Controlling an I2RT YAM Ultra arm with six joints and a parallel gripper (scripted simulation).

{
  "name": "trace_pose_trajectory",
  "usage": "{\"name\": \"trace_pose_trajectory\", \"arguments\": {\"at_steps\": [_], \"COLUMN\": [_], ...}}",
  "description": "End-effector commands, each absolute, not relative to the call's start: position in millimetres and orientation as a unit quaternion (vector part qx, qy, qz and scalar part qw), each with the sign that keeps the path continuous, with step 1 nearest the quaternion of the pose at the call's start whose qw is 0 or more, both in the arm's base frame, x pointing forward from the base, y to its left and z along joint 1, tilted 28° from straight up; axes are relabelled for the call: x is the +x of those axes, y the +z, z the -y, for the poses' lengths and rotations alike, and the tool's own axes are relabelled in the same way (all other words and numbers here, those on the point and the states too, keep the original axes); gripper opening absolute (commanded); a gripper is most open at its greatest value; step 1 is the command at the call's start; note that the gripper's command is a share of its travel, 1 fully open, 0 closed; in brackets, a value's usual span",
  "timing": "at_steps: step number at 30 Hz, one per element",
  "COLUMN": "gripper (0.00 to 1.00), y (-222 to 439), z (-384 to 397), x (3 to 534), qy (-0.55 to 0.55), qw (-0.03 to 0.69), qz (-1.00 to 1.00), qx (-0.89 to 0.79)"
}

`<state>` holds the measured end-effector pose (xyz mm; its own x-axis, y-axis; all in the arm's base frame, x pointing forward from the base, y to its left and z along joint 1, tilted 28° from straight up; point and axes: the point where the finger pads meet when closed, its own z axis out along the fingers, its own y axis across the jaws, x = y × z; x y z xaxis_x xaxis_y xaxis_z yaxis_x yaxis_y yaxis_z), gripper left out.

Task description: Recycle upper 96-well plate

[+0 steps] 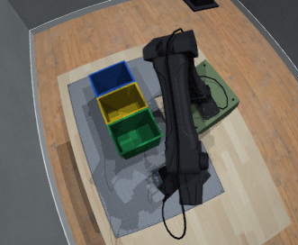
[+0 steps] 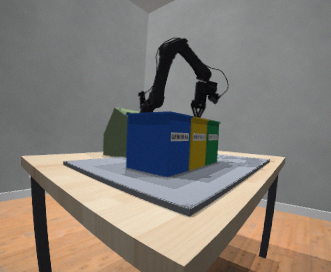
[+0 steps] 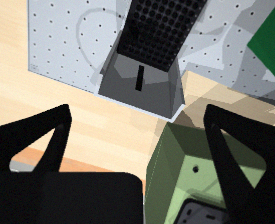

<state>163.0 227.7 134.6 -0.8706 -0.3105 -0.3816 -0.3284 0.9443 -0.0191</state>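
Three bins in a row on grey mat [image 1: 98,180], desk [image 2: 134,220] beneath: blue [image 1: 112,78], yellow [image 1: 121,104], green [image 1: 134,132], all upright. Right of them, arm [image 1: 176,117] stretched over mat. Hand [image 3: 138,150] spread wide, pinching nothing, hovering above rack [image 3: 138,92]. Dark plate [image 3: 160,30] sitting on top of rack, untouched. Olive base [image 1: 226,101] far right.

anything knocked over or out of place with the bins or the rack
Nothing stands out: the blue bin, yellow bin and green bin stand upright in a row, and the plate sits in the rack.
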Motion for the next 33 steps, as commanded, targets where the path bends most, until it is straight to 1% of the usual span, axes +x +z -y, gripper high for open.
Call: {"name": "trace_pose_trajectory", "arguments": {"at_steps": [1,8,10,33], "gripper": [1.0,1.0,1.0,1.0], "y": [158,165,159,158], "z": [-231,-220,-221,-222], "x": [164,172,173,173], "qy": [0.043,0.047,0.037,0.037], "qw": [0.226,0.245,0.246,0.246], "qz": [-0.967,-0.968,-0.968,-0.968], "qx": [-0.106,-0.008,0.018,0.017]}}
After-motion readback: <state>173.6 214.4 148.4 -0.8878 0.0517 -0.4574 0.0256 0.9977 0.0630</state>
